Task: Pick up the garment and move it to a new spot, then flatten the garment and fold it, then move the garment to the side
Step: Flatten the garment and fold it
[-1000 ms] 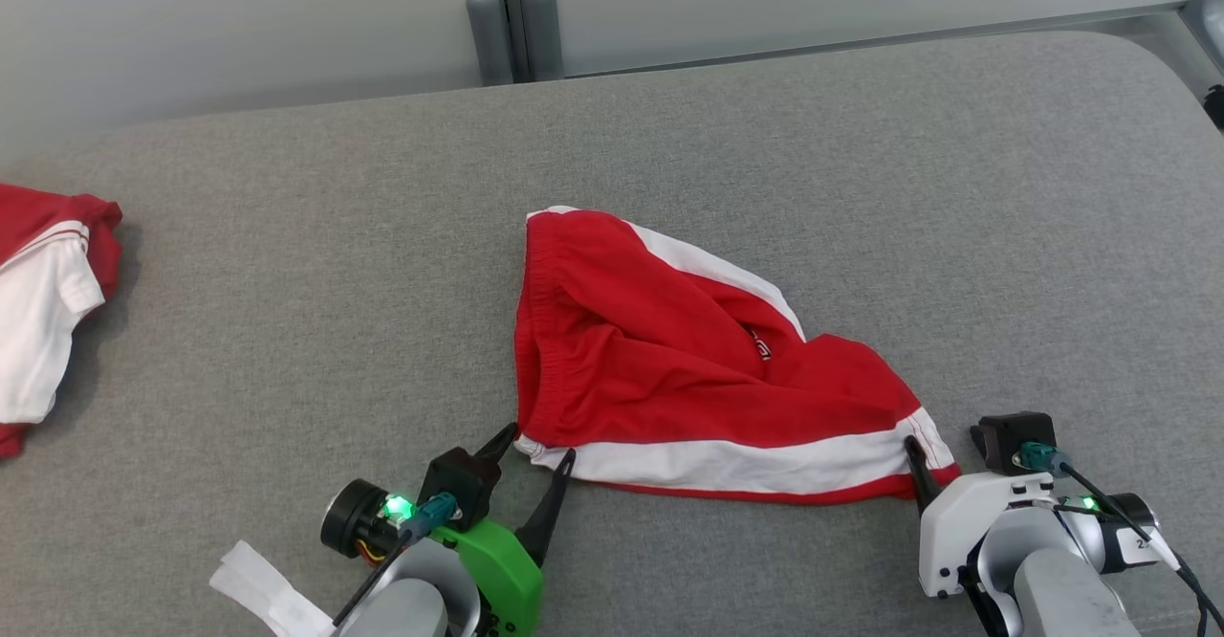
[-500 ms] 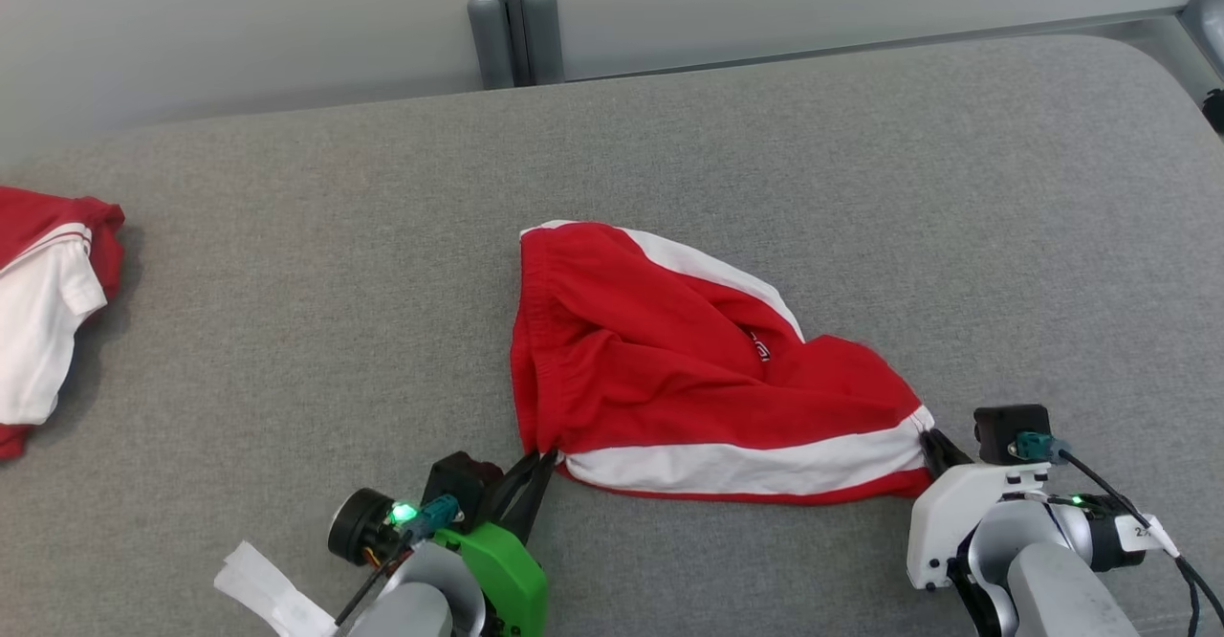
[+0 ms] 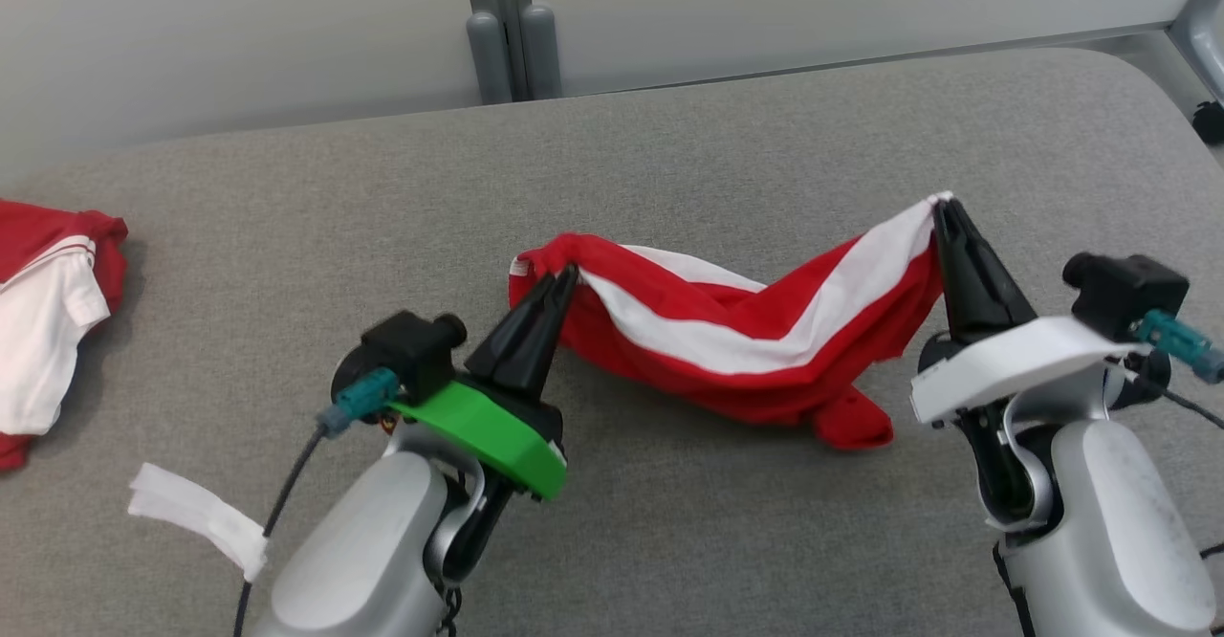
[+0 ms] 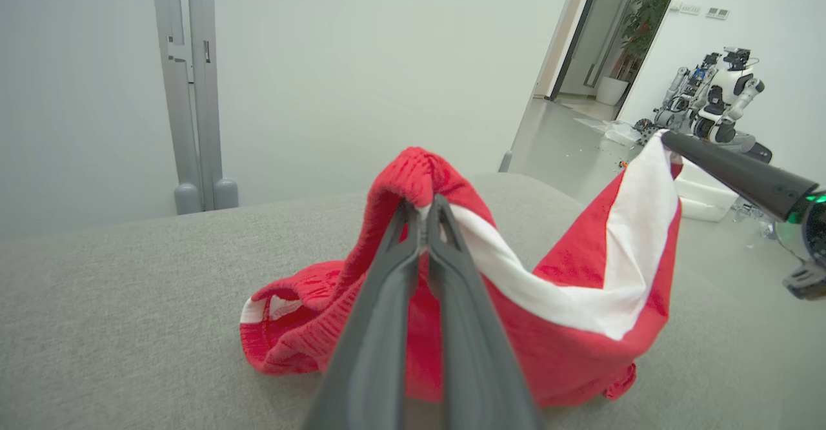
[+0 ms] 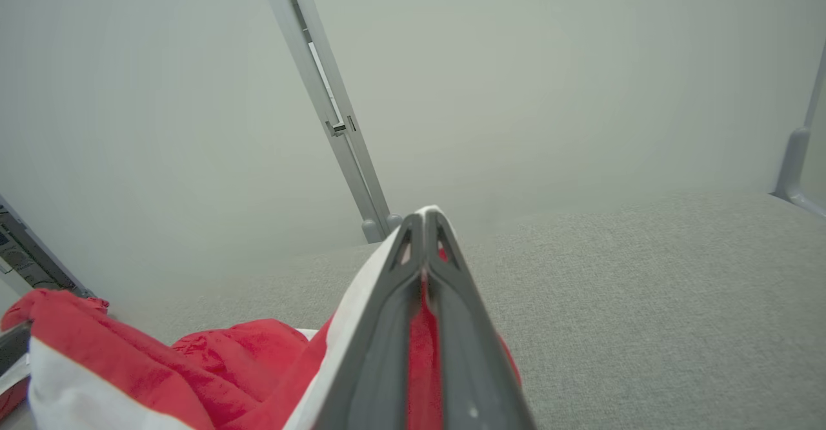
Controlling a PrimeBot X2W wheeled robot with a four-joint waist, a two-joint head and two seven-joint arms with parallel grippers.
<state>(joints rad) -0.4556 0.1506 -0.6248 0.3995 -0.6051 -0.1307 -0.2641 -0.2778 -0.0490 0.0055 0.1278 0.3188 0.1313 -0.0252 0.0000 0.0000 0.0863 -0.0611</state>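
The left gripper (image 3: 566, 278), fingers pinched tight together, grips a red corner of the red shorts (image 3: 727, 350). The right gripper (image 3: 942, 208), likewise closed, clamps the white-striped hem corner higher up. Between them the soft knit cloth sags in a swag, its lower folds resting mid-surface on the grey woven cushion (image 3: 765, 130).

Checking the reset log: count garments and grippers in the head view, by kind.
Garments: 2, the red shorts with a white stripe and a red-and-white garment lying at the left edge.
Grippers: 2, left gripper and right gripper, both shut on the shorts.
Total: 4
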